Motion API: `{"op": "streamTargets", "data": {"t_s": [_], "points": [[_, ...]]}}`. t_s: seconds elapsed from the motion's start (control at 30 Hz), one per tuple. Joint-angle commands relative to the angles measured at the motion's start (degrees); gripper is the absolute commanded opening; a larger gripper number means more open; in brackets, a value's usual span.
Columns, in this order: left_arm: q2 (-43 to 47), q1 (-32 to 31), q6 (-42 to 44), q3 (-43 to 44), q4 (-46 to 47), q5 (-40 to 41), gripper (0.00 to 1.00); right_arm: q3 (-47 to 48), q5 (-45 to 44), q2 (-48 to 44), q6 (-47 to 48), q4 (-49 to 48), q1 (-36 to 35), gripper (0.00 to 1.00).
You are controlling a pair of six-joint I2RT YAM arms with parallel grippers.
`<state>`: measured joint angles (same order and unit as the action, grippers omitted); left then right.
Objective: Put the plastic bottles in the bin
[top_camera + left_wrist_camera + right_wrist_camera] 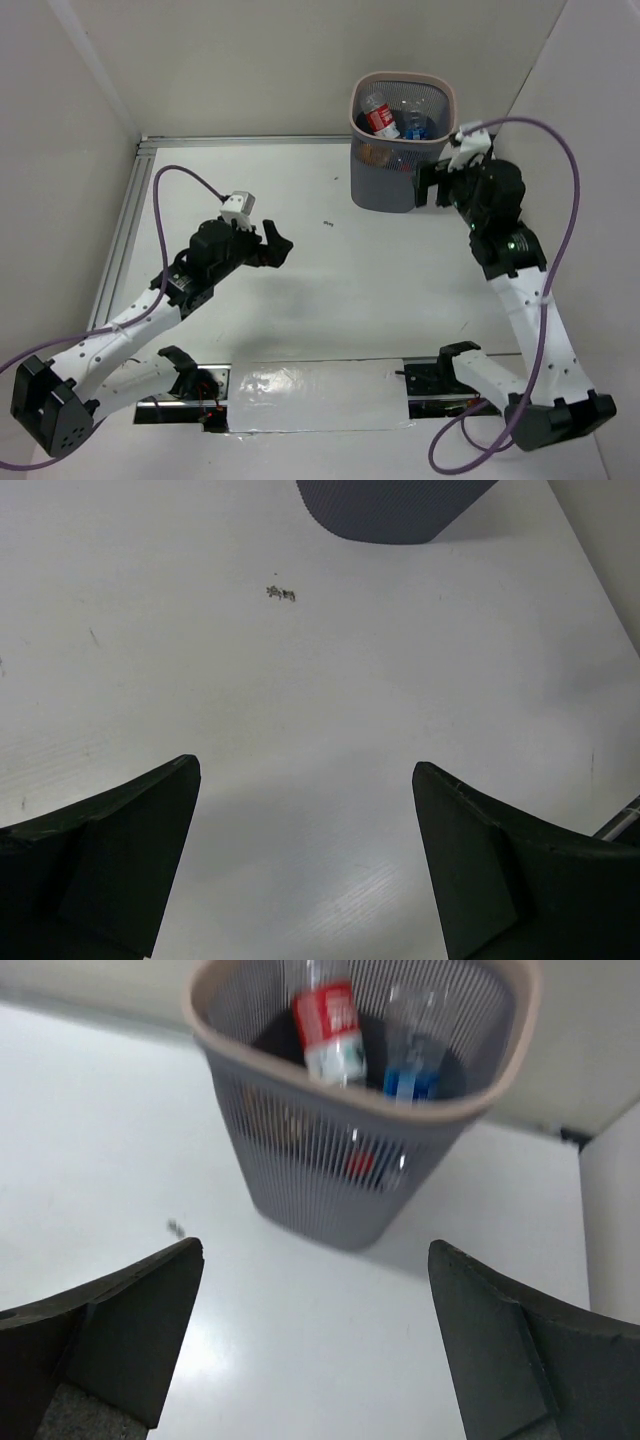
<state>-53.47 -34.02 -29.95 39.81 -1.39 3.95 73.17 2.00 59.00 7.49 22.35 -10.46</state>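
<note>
- Top view: the bin [385,185] stands at the far right of the bench [330,300], with a red-labelled bottle [380,118] and a blue-labelled bottle [415,128] lying inside it. The right hand [427,187] sits just beside the bin's wall and no lower than its rim, and this angle does not show how wide it is. The left hand [272,245] hangs over the middle of the bench, well apart from the bin. No bottle is seen on the bench.
- Left wrist view: the left hand [305,770] is spread wide and holds nothing. Below it is bare white bench, marked only by a small dark speck [281,593]. The bin's grey base [390,505] shows at the top edge.
- Right wrist view: the right hand [315,1250] is spread wide and empty, facing the bin [330,1190]. The red-labelled bottle [330,1030] and the blue-labelled bottle [410,1070] stand against the bin's inner wall. More shapes show low down through the mesh, too blurred to count.
- Progress: with both hands empty and no bottle outside the bin, the job looks finished or very close to it. How many bottles are inside cannot be confirmed from these views.
</note>
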Motion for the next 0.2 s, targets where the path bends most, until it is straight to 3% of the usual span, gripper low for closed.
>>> {"op": "streamTargets", "data": {"t_s": [0.0, 0.17], "points": [[-2.24, 1.14, 1.57, 4.48, 4.02, -2.09, 1.0, -9.07, -2.7, -4.59, 1.56, 2.52, 0.43, 1.0], [-5.14, 1.68, 1.04, 5.1, 5.26, -3.42, 1.0, -20.69, -5.69, -9.43, 2.71, 1.04, 0.97, 1.0]]}}
